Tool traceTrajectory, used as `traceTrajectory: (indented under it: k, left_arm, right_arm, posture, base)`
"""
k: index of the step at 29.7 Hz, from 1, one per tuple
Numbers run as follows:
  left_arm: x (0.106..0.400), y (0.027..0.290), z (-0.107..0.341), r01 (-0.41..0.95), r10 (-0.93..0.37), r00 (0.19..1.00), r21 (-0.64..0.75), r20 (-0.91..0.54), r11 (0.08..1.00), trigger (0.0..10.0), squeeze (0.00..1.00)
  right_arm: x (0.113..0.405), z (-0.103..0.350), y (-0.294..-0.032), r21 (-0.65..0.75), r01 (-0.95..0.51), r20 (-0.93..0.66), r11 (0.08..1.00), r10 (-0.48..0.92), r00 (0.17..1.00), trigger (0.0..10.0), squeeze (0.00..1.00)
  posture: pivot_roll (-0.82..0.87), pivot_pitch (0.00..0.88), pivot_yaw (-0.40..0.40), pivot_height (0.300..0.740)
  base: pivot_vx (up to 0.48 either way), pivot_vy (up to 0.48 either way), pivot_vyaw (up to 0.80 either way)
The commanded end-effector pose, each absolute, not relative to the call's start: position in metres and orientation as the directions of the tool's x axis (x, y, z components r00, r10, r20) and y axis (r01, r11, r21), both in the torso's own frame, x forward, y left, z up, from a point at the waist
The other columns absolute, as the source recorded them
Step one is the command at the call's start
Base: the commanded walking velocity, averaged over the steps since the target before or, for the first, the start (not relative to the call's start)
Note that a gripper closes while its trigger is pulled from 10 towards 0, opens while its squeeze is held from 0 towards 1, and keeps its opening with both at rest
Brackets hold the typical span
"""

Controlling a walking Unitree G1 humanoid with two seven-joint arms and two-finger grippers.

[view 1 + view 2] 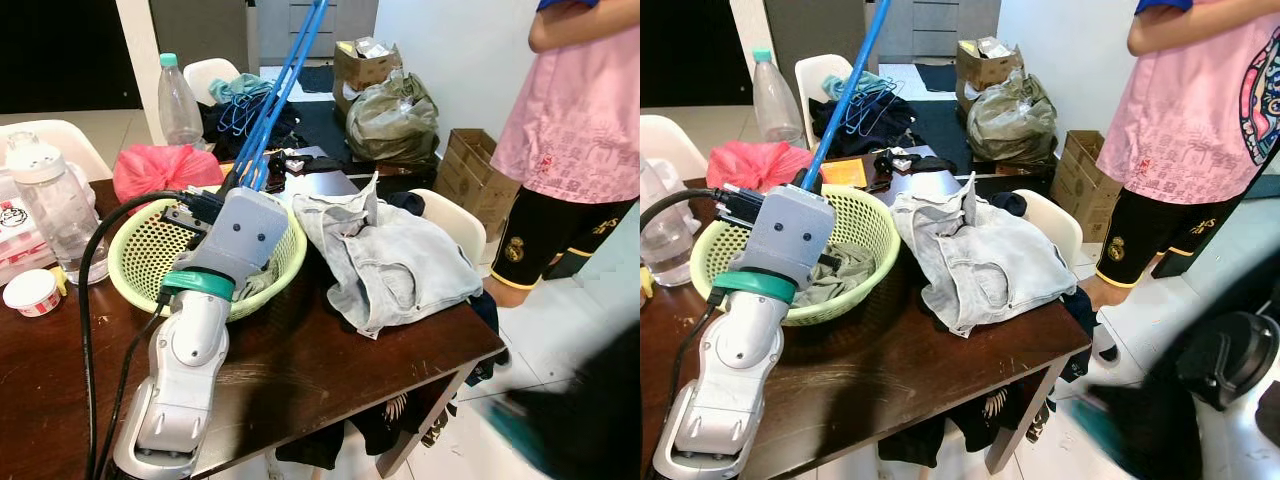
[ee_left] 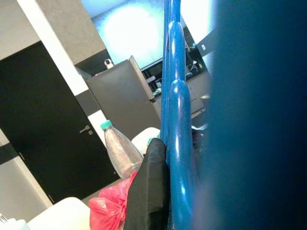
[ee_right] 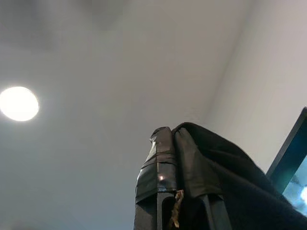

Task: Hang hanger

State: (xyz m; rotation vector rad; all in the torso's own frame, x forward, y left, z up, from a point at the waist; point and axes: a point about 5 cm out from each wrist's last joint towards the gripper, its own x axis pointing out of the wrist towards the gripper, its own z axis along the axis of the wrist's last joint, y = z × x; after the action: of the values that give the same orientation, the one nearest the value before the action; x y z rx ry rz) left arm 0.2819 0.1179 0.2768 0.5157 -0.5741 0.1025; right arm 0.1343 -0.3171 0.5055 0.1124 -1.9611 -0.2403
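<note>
A blue hanger point(image 1: 285, 75) rises steeply from my left gripper point(image 1: 243, 182) above the green basket point(image 1: 135, 275) on the dark wooden table point(image 1: 300, 370). In the left wrist view, a black finger point(image 2: 151, 187) is pressed against the hanger's blue bars point(image 2: 175, 120); the gripper is shut on it. My silver left arm point(image 1: 195, 340) stretches across the table's near left side. My right gripper point(image 3: 173, 139) points up at a white ceiling with its fingers closed together.
Grey jeans point(image 1: 390, 260) lie heaped on the table's right side. A person in a pink shirt point(image 1: 580, 110) stands at the right. More hangers point(image 1: 240, 105) rest on a chair behind. Bottles point(image 1: 180, 100) and a red bag point(image 1: 160, 170) crowd the left.
</note>
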Motion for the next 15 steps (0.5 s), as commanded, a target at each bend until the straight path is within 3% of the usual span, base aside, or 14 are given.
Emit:
traceTrajectory:
  k: [1,3,5,7,8,10,11,12,13,14,15]
  left_arm:
    - [0.283,0.115,0.276,-0.219,-0.06,0.838,0.436,0.542,0.873,10.0,0.0]
    - [0.283,0.115,0.276,-0.219,-0.061,0.838,0.436,0.543,0.873,10.0,0.0]
    - [0.283,0.115,0.274,-0.213,-0.067,0.84,0.441,0.538,0.872,10.0,0.0]
    - [0.283,0.115,0.274,-0.212,-0.068,0.841,0.442,0.537,0.871,10.0,0.0]
    - [0.282,0.112,0.272,-0.162,-0.088,0.852,0.421,0.515,0.892,10.0,0.0]
    - [0.278,0.107,0.272,-0.036,-0.145,0.867,0.351,0.476,0.936,10.0,0.0]
    - [0.278,0.107,0.272,-0.036,-0.145,0.867,0.351,0.476,0.936,10.0,0.0]
    - [0.276,0.106,0.273,0.003,-0.164,0.868,0.325,0.469,0.946,10.0,0.0]
    - [0.276,0.106,0.273,0.003,-0.164,0.868,0.325,0.469,0.946,10.0,0.0]
    - [0.274,0.106,0.274,0.039,-0.178,0.869,0.295,0.463,0.955,10.0,0.0]
    - [0.274,0.106,0.274,0.039,-0.178,0.869,0.295,0.463,0.955,10.0,0.0]
  right_arm:
    - [0.118,0.507,-0.321,0.248,0.057,0.865,0.967,-0.195,-0.462,10.0,0.0]
    - [0.117,0.507,-0.322,0.257,0.071,0.861,0.964,-0.195,-0.47,10.0,0.0]
    - [0.147,0.508,-0.311,0.188,0.125,0.936,0.974,-0.139,-0.324,10.0,0.0]
    - [0.156,0.507,-0.308,0.166,0.135,0.952,0.977,-0.123,-0.281,10.0,0.0]
    - [0.198,0.491,-0.3,0.115,0.107,0.992,0.988,-0.107,-0.071,10.0,0.0]
    - [0.283,0.413,-0.272,-0.033,0.064,0.894,0.997,0.001,0.449,10.0,0.0]
    - [0.283,0.413,-0.272,-0.033,0.064,0.894,0.997,0.001,0.449,10.0,0.0]
    - [0.302,0.379,-0.263,-0.082,0.04,0.811,0.996,0.044,0.583,10.0,0.0]
    - [0.302,0.379,-0.263,-0.082,0.04,0.811,0.996,0.044,0.583,10.0,0.0]
    - [0.313,0.338,-0.258,-0.111,0.037,0.718,0.993,0.055,0.694,10.0,0.0]
    - [0.313,0.338,-0.258,-0.111,0.037,0.718,0.993,0.055,0.694,10.0,0.0]
  posture:
    - [0.06,0.02,0.028,0.74]
    - [0.06,0.02,0.028,0.74]
    - [0.06,0.022,0.022,0.74]
    - [0.06,0.022,0.022,0.74]
    - [0.05,0.029,0.01,0.74]
    - [0.05,0.037,-0.001,0.74]
    - [0.05,0.037,-0.001,0.74]
    - [0.05,0.037,-0.001,0.74]
    - [0.05,0.037,-0.001,0.74]
    - [0.05,0.042,-0.002,0.74]
    - [0.05,0.042,-0.002,0.74]
  base:
    - [0.0,0.0,0.0]
    - [0.0,0.0,0.0]
    - [0.0,0.0,0.0]
    - [0.0,0.0,0.0]
    - [0.0,0.0,0.0]
    - [0.0,0.0,0.0]
    - [0.0,0.0,0.0]
    - [0.0,0.0,0.0]
    - [0.0,0.0,0.0]
    - [0.0,0.0,0.0]
    - [0.0,0.0,0.0]
